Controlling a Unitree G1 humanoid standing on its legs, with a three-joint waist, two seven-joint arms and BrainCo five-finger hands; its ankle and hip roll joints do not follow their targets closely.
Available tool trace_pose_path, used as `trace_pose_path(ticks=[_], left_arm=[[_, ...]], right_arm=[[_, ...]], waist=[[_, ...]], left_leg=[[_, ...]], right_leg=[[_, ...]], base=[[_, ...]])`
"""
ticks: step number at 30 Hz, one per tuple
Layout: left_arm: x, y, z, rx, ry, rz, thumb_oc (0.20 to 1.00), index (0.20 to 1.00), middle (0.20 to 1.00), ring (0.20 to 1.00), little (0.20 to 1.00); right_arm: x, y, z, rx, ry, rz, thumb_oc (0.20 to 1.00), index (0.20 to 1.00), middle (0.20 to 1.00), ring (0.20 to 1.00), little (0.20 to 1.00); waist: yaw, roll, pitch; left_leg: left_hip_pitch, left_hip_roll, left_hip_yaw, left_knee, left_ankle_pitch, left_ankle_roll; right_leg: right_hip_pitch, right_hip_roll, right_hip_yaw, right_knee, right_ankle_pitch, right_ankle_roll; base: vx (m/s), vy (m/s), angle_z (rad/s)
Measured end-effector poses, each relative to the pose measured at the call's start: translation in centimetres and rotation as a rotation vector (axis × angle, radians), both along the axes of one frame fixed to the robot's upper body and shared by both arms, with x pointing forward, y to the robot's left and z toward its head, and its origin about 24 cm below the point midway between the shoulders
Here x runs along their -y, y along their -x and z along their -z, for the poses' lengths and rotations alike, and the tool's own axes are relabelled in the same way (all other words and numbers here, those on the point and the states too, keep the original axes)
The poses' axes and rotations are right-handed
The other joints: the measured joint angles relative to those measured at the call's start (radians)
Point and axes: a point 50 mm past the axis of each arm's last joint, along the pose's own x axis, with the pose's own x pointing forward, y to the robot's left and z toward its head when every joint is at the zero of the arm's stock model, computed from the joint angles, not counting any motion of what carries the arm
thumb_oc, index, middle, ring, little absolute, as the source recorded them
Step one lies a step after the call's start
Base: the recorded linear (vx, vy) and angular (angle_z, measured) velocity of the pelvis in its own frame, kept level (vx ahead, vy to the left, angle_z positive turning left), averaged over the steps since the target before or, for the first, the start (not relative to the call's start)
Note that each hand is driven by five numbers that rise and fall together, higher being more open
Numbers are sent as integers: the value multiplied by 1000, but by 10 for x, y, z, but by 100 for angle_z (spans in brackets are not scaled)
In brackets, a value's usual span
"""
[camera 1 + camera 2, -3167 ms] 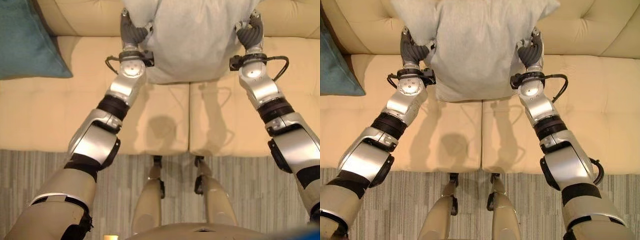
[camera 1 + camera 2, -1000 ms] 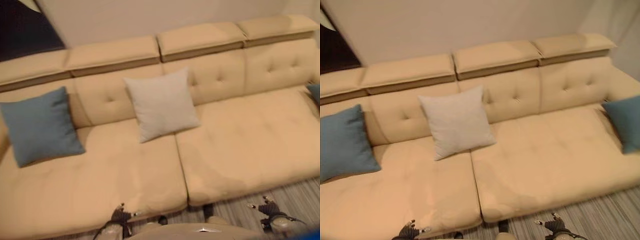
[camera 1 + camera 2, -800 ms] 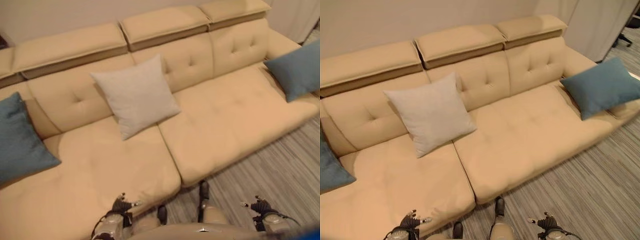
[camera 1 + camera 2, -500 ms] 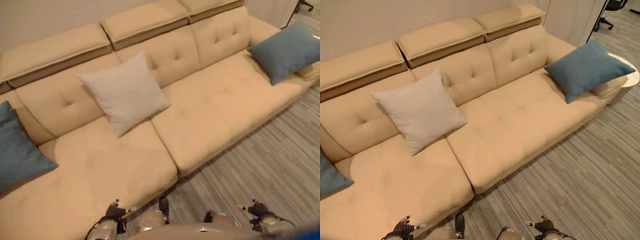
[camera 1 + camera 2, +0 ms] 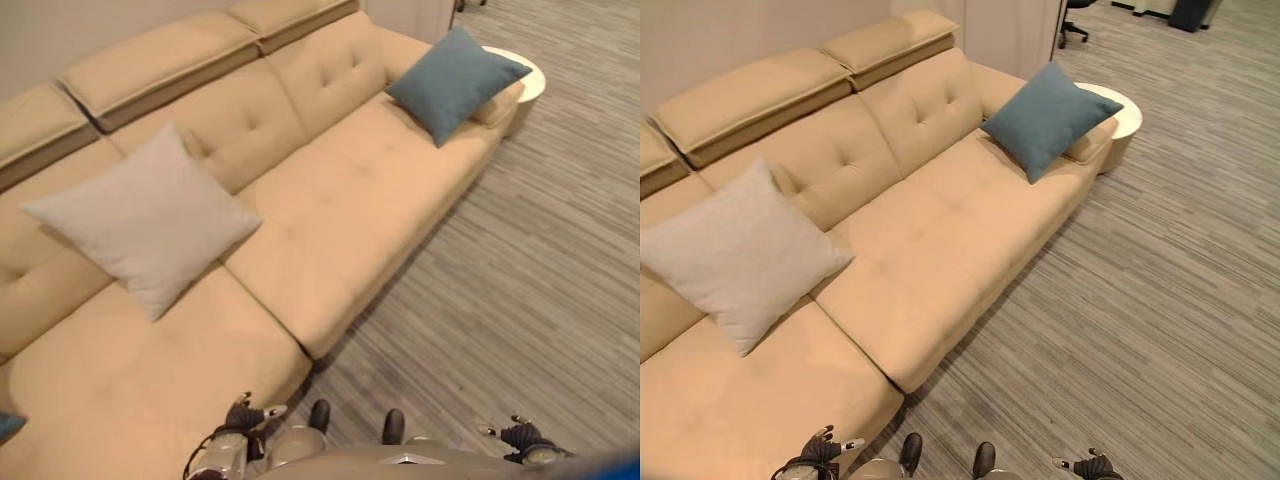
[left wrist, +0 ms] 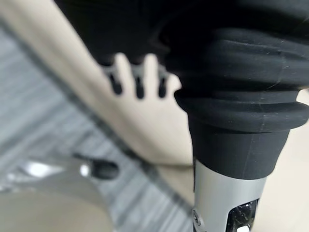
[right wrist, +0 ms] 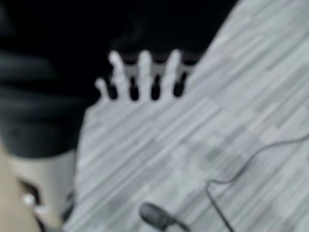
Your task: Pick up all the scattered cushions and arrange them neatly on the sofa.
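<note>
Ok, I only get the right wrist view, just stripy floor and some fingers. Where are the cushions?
Observer: A grey cushion leans against the backrest of the sofa.
Operator: Is there another one?
Observer: Yes, a blue cushion sits at the sofa's far right end, propped on the armrest next to a round white table.
Operator: Is the left hand holding anything?
Observer: No, the left hand is open and empty, low by the sofa's front edge.
</note>
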Motion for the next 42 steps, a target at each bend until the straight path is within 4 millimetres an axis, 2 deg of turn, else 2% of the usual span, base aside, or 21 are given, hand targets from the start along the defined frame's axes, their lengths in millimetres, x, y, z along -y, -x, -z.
trace_pose_path(ticks=[4, 7, 8, 9, 16, 18, 20, 21, 24, 27, 29, 31, 32, 34, 35, 36, 37, 38, 40, 41, 42], left_arm=[[-21, -7, -7, 18, -75, 14, 1000, 1000, 1000, 1000, 1000], [-30, -4, -9, 4, -110, 29, 1000, 1000, 1000, 1000, 1000], [-30, -1, -8, -2, -111, 29, 1000, 1000, 1000, 1000, 1000], [-34, 1, -8, -9, -120, 27, 1000, 1000, 1000, 1000, 1000], [-22, 1, -5, -11, -87, 24, 1000, 1000, 1000, 1000, 1000], [-20, -3, -5, -12, -81, 18, 1000, 1000, 1000, 1000, 1000], [-16, -7, -4, -6, -72, 20, 1000, 1000, 1000, 1000, 1000], [-13, -3, -2, -17, -62, 17, 1000, 1000, 1000, 1000, 1000], [-11, 2, -1, -29, -54, 11, 1000, 1000, 1000, 1000, 1000], [-10, 2, 0, -31, -52, 17, 1000, 1000, 1000, 1000, 1000], [-11, 7, 1, -47, -55, 14, 1000, 1000, 1000, 1000, 1000], [-10, 1, 0, -47, -54, 14, 1000, 1000, 1000, 1000, 1000], [-10, 10, 2, -68, -53, 7, 1000, 1000, 1000, 1000, 1000], [-12, 10, 2, -75, -56, 2, 1000, 1000, 1000, 1000, 1000], [-12, 10, 2, -74, -57, 3, 1000, 1000, 1000, 1000, 1000], [-12, 6, 2, -66, -58, 9, 1000, 1000, 1000, 1000, 1000], [-15, 0, -1, -50, -75, 38, 1000, 1000, 1000, 1000, 1000], [-19, -5, -4, -35, -91, 50, 1000, 1000, 1000, 1000, 1000], [-23, -24, -11, 14, -117, 78, 1000, 1000, 1000, 1000, 1000], [-23, -31, -13, 40, -120, 87, 1000, 1000, 1000, 1000, 1000], [-23, -34, -14, 46, -122, 88, 1000, 1000, 1000, 1000, 1000]], right_arm=[[-13, 9, 6, -25, -36, 4, 1000, 1000, 1000, 1000, 1000], [-13, 7, 6, -19, -36, 4, 1000, 1000, 1000, 1000, 1000], [-14, 5, 5, -14, -36, 2, 1000, 1000, 1000, 1000, 1000], [-14, 4, 5, -13, -37, 2, 1000, 1000, 1000, 1000, 1000], [-10, 3, 4, -6, -31, 15, 1000, 1000, 1000, 1000, 1000], [-9, 4, 4, 1, -38, 45, 1000, 1000, 1000, 1000, 1000], [-9, 2, 3, 7, -39, 57, 1000, 1000, 1000, 1000, 1000], [-9, -3, 2, 21, -38, 52, 1000, 1000, 1000, 1000, 1000], [-8, -8, 1, 27, -32, 39, 1000, 1000, 1000, 1000, 1000], [-7, -9, 1, 22, -29, 42, 1000, 1000, 1000, 1000, 1000], [-8, -11, 0, 21, -24, 35, 1000, 1000, 1000, 1000, 1000], [-8, -15, 0, 21, -23, 43, 1000, 1000, 1000, 1000, 1000], [-6, -16, -1, 24, -18, 43, 1000, 1000, 1000, 1000, 1000], [-6, -2, 3, -13, -18, 51, 1000, 1000, 1000, 1000, 1000], [-6, 4, 4, -28, -19, 53, 1000, 1000, 1000, 1000, 1000], [-5, 2, 3, -24, -16, 53, 1000, 1000, 1000, 1000, 1000], [-8, -2, 3, -12, -22, 38, 1000, 1000, 1000, 1000, 1000], [-12, -1, 5, -15, -32, 25, 1000, 1000, 1000, 1000, 1000], [-14, -2, 5, -8, -38, 26, 1000, 1000, 1000, 1000, 1000], [-16, -5, 4, 2, -42, 22, 1000, 1000, 1000, 1000, 1000], [-17, -7, 4, 11, -46, 19, 1000, 1000, 1000, 1000, 1000]], waist=[[3, 1, 41], [17, 2, 45], [23, 5, 45], [18, -12, 35], [17, 17, 23], [15, -3, 20], [25, -38, 38], [39, -50, 41], [43, -43, 39], [49, -36, 36], [49, -35, 38], [80, -45, 47], [89, -21, 33], [80, -14, 6], [75, -9, -4], [63, 2, -1], [34, 23, 11], [24, 18, 7], [18, 10, 10], [17, 8, 6], [16, 6, 9]], left_leg=[[51, -33, 132, -20, -12, 54], [67, -19, 187, -20, -16, 73], [68, -13, 189, -20, -30, 69], [72, -10, 186, -19, -28, 49], [51, 71, 156, 71, -55, -2], [-14, 61, 118, 185, -41, -28], [-97, 33, 91, 365, -2, -92], [-148, 20, 61, 446, -17, -103], [-149, -8, 51, 287, -32, -98], [-140, -21, 48, 109, 17, -79], [-164, -31, 36, 111, 47, -89], [-178, -36, 29, 35, 61, -81], [-171, -17, 39, 65, 63, -69], [-146, -28, 48, 131, 38, 1], [-118, -40, 54, 114, 21, 30], [-84, -43, 66, 91, 20, 59], [-31, -50, 67, 59, 23, 97], [-21, -61, 71, 54, 8, 99], [37, -98, 76, 29, -11, 123], [89, -111, 74, -4, -22, 133], [103, -111, 73, -8, -34, 131]], right_leg=[[-38, -102, -136, 89, 42, 91], [-49, -150, -335, 139, 18, 92], [-47, -155, -356, 144, 19, 92], [-34, -150, -358, 126, 12, 73], [37, -38, -334, 45, -13, 22], [55, -43, -330, -1, -17, 15], [87, -58, -318, -39, -21, 9], [100, -56, -305, -43, -25, -21], [98, -41, -290, -43, -30, -36], [84, -11, -270, -43, -35, -57], [92, 12, -245, -43, -38, -102], [91, 19, -192, -43, -41, -106], [119, 39, -170, -43, -49, -105], [128, 16, -167, 35, -110, -66], [98, -12, -162, 154, -159, -20], [24, -43, -152, 355, -186, 27], [-132, -115, -156, 697, -165, 103], [-173, -149, -154, 765, -174, 118], [-216, -245, -232, 747, -163, 127], [-209, -259, -323, 576, -142, 127], [-209, -236, -321, 489, -125, 123]], base=[[-4, 48, -86], [31, -52, -51], [95, -108, -46], [93, -119, -16], [86, -163, 3], [80, -156, 34], [133, -85, 6], [181, -68, -22], [278, -29, -20], [233, -6, -28], [368, 26, -33], [368, 98, -85], [394, 152, -88], [307, 143, -44], [221, 153, -30], [240, 168, -18], [280, 155, -4], [321, 101, 4], [398, -13, -1], [433, -99, -5], [565, -183, -8]])
